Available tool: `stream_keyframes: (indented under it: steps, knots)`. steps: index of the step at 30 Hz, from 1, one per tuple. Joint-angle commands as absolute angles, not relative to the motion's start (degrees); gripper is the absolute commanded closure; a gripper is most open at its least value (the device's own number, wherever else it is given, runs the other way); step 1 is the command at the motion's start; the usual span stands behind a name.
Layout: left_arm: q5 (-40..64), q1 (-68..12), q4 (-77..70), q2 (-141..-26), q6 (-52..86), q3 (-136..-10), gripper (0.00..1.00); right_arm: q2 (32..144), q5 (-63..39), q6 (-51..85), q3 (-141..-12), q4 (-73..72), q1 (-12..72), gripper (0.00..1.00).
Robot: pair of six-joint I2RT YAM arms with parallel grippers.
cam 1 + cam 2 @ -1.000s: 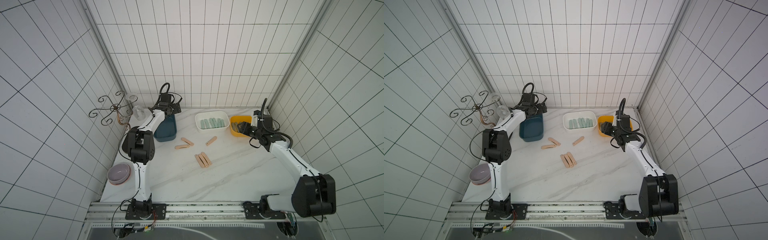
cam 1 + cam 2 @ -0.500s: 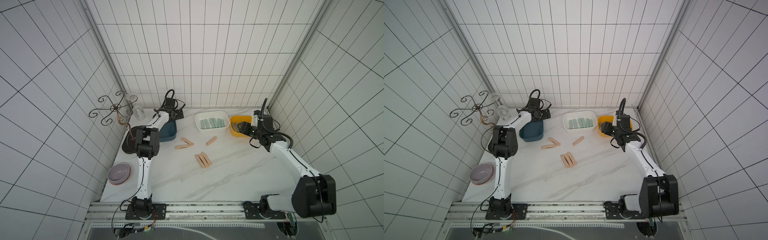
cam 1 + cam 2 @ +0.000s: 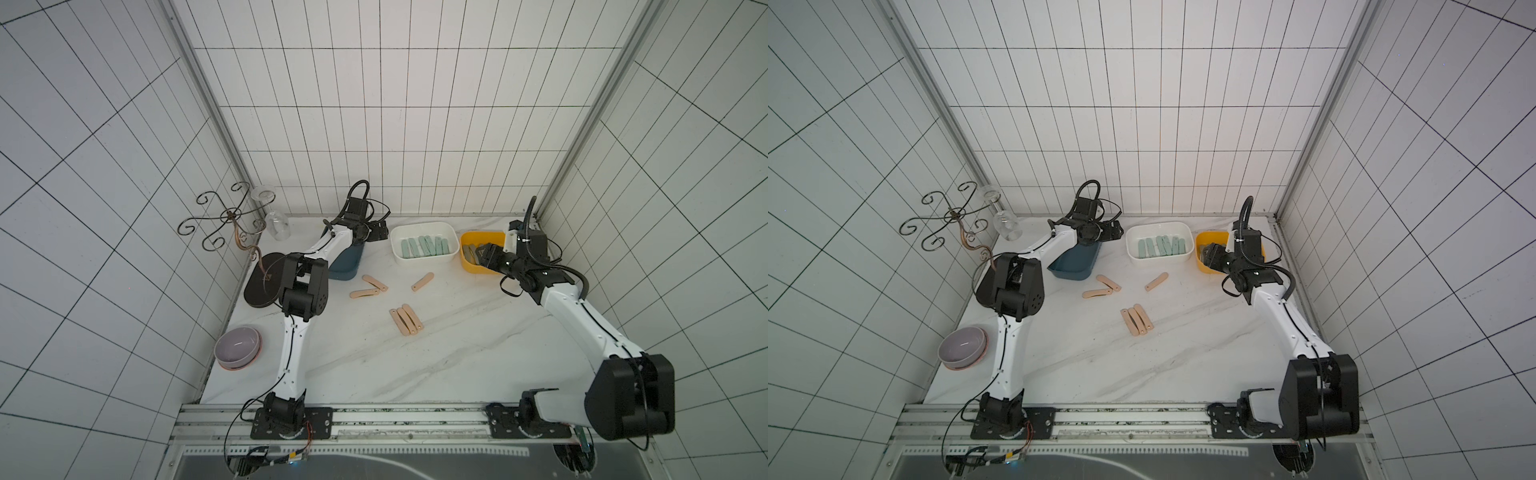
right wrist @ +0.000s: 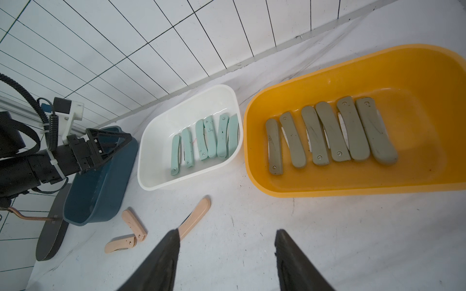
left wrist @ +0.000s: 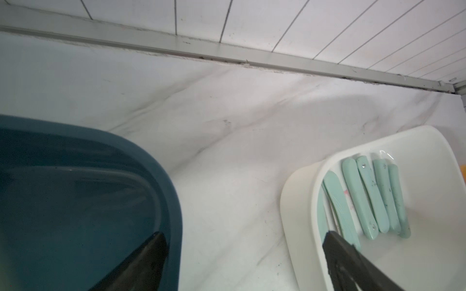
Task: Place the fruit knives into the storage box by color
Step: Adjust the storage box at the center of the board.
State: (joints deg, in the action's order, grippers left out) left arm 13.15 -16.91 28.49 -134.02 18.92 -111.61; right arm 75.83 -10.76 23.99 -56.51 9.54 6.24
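Left claw (image 5: 242,235) and right claw (image 4: 227,231), both open and holding nothing, hang over sorting boxes on a marble table (image 3: 457,353).
The left claw straddles the gap between the blue box (image 5: 174,201) and the white box (image 5: 297,201), one finger over each. The right claw faces the yellow box (image 4: 353,186). Only the right wrist view shows its six grey knives (image 4: 330,133) plainly: side by side, long axes parallel, pointing away from the claw. Green knives (image 4: 210,138) lie the same way in the white box. Only the top views show three pink knives (image 3: 405,319) packed parallel on the table, back toward the robot's base from both claws.
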Motion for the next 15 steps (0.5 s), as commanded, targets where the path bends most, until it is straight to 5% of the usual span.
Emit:
stream_keyframes:
  steps: [1, 15]
  knots:
    - [17.11, -17.41, 23.92, -129.13, 19.83, -106.51, 0.03, 74.37, -10.59, 23.86, -54.3, 10.2, 5.8, 0.38]
    - [25.53, -18.01, 13.06, -113.95, 25.92, -82.78, 0.03, 75.48, -11.07, 24.62, -55.11, 9.43, 7.02, 0.38]
